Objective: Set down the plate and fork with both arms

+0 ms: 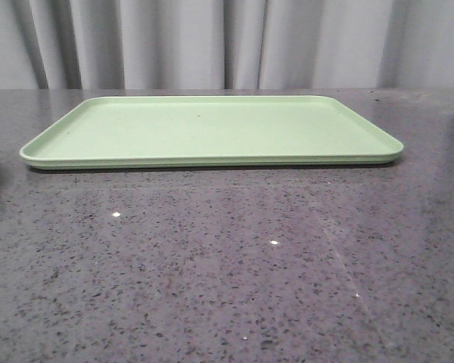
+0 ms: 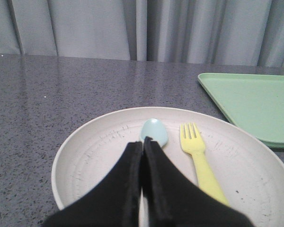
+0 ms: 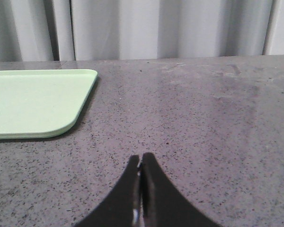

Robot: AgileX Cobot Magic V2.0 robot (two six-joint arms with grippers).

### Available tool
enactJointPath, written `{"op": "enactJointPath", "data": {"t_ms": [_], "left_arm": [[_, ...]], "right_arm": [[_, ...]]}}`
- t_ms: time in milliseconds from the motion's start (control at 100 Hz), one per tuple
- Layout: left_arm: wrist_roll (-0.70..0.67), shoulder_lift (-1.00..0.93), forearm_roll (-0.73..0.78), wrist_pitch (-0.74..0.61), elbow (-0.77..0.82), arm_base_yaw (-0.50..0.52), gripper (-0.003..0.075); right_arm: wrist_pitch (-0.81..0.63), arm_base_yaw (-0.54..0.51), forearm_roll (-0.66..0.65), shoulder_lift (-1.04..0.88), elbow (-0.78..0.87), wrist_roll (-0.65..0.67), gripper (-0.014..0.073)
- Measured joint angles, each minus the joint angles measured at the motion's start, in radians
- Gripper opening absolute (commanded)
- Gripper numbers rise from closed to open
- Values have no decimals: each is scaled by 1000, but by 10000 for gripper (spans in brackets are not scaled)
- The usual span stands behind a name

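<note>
Holding one fork (image 2: pixel 201 161), one spoon (image 2: pixel 154 132): one plate (image 2: pixel 92 156); one tray (image 1: pixel 212 128); both end effectors (image 2: pixel 143 142) (image 3: pixel 141 168) closed, empty.

Tray (image 1: pixel 212 128) lies flat on the worktop (image 1: pixel 227 257), low raised rim all round; its surface carries nothing, open from above. Wide bare worktop in front of the tray and to its right side. Plate (image 2: pixel 99 156) sits on the worktop just beside the tray's left corner, a narrow gap between them. Inside the plate, fork (image 2: pixel 199 158) and spoon (image 2: pixel 154 131) lie side by side, close but apart. Curtain (image 1: pixel 227 41) closes off the far edge.
</note>
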Motion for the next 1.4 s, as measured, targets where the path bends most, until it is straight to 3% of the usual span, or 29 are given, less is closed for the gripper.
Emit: {"op": "enactJointPath", "data": {"t_ms": [780, 1220, 1400], "left_arm": [[0, 0, 2, 0, 0, 0, -20], [0, 0, -9, -65, -3, 0, -21], [0, 0, -30, 14, -62, 0, -21]], "right_arm": [[0, 0, 0, 0, 0, 0, -67], [-48, 0, 0, 0, 0, 0, -67], [70, 0, 0, 0, -93, 0, -67]]}}
